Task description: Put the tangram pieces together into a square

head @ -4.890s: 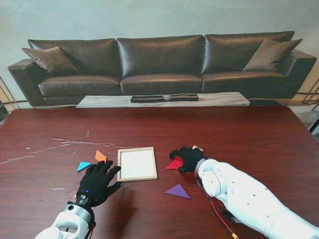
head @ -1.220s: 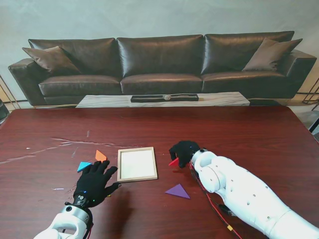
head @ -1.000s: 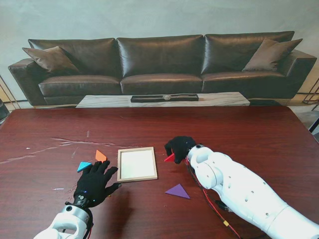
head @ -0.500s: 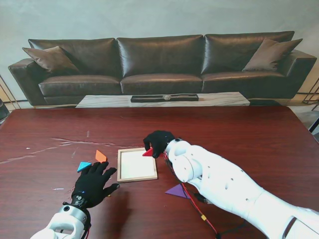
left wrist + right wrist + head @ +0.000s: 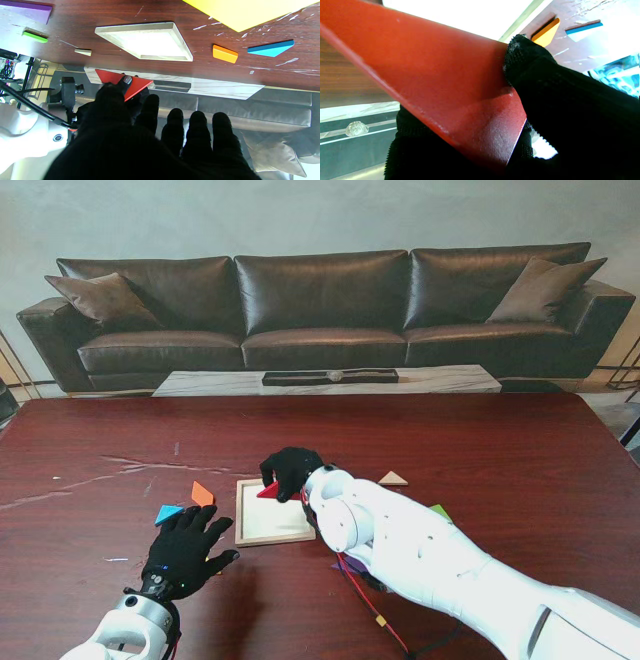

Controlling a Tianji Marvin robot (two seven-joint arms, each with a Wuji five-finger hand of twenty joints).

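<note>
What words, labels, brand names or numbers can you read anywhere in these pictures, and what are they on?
None can be read. The red triangle in the right hand, the wooden frame, the orange piece, the blue piece and the left hand carry no visible print.

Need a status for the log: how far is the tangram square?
Done: nothing; the tray holds no pieces. In hand: right hand holds the red triangle over the tray's far edge. Left: orange piece, blue piece, tan piece and the others lie loose; left hand is open.
</note>
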